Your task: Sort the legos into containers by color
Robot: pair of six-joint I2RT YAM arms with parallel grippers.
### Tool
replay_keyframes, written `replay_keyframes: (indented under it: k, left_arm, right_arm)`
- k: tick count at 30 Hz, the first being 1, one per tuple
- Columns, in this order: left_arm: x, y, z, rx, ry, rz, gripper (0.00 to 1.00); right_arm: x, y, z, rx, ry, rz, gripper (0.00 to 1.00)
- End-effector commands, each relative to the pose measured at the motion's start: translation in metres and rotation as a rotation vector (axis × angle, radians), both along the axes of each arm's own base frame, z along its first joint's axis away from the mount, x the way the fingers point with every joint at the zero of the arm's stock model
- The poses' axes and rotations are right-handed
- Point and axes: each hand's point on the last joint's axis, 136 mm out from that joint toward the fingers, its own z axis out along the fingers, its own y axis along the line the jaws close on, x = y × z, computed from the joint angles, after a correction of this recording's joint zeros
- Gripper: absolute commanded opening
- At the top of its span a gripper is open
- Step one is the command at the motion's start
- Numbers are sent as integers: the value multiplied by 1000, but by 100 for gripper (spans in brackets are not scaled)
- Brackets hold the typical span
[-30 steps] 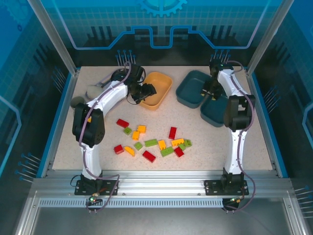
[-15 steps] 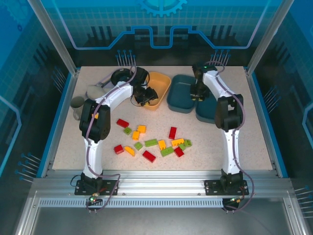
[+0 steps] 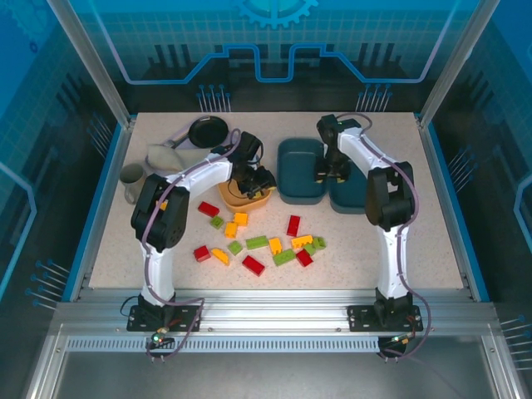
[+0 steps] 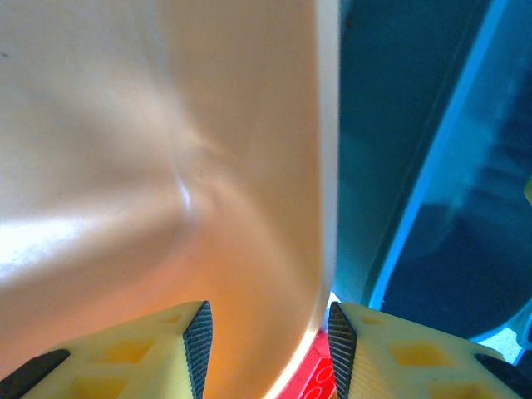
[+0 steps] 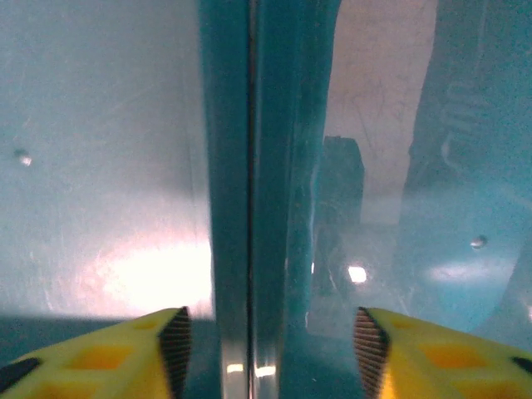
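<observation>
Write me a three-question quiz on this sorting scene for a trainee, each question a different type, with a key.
1. True or false: the left gripper has its fingers on either side of the orange tray wall.
2. What sits between the fingers of the right gripper? A. the wall of a teal tray. B. a red brick. C. a green brick.
3. Fill in: the legos loose on the table are red, yellow-orange and ___.

Key: 1 true; 2 A; 3 green.
</observation>
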Motion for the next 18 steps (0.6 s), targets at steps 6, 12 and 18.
replay_keyframes:
  k: [6, 12, 18]
  left_arm:
    - [1, 17, 66, 27, -145, 4, 48]
    - [-6, 96, 74, 301, -106, 167, 51]
    - [-21, 173, 51, 451, -20, 281, 56]
  right_arm:
    - [-45, 2, 68, 80, -160, -74, 64]
    - [-99, 22, 68, 118, -163, -52, 64]
    - [-125, 35, 68, 138, -152, -30, 64]
